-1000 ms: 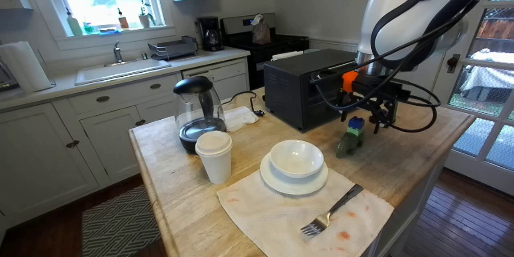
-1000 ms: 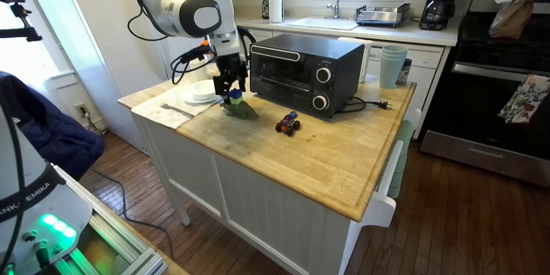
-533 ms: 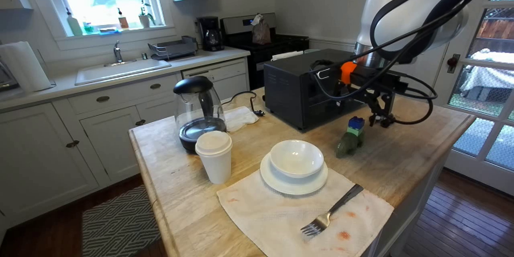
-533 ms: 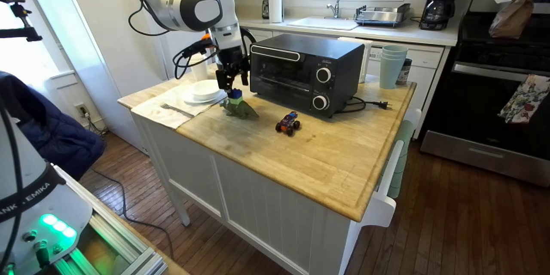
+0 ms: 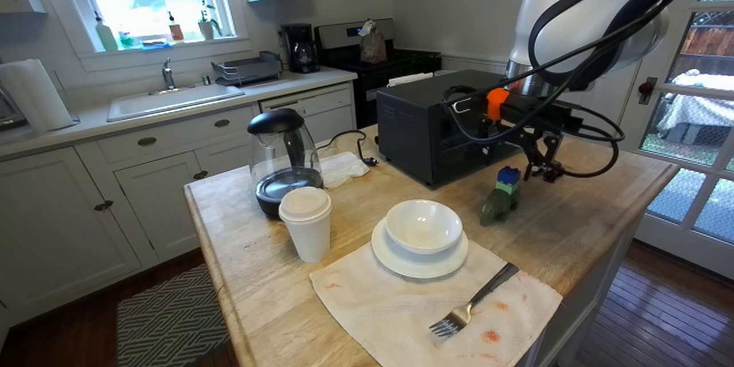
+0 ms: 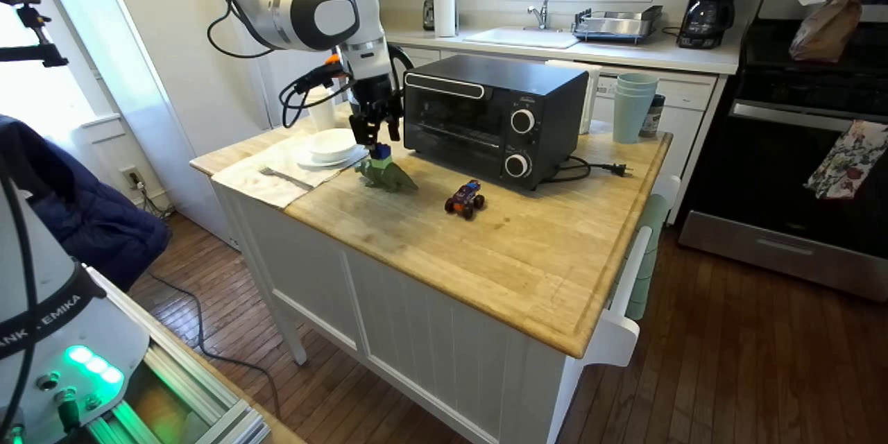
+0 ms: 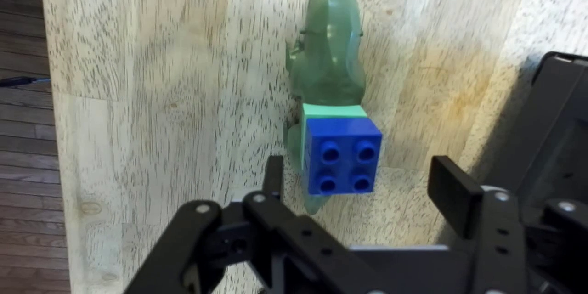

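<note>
- On your white-and-black robot arm (image 5: 573, 34) you can read "FRA" in an exterior view, the rest cut off at the top edge; on the white robot base (image 6: 66, 329) you can read "EMIKA", the word before it partly hidden by a black cable.
- The black box-shaped toaster oven (image 6: 503, 114) bears lettering above its upper round knob, too small for you to make out.
- Your black two-finger gripper (image 7: 361, 177) stands wide apart and has hold of nothing; in the wrist view its fingers flank the blue plastic block (image 7: 342, 161), with a gap on each side, the narrower one on the left.
- That block, its four round studs facing up at you, sits on a mint-green block (image 7: 334, 110) on the back of a green plastic dinosaur-like toy (image 7: 330, 59).
- You have the toy standing on the light wooden tabletop (image 6: 513, 257), near the oven's front.
- Its long axis runs up and down your wrist view, roughly along the tabletop's edge: the broad, rounded end points toward the white bowl (image 5: 424, 226) on its white plate (image 5: 421, 268), the tapered end toward the small purple-and-orange toy truck (image 6: 465, 200).
</note>
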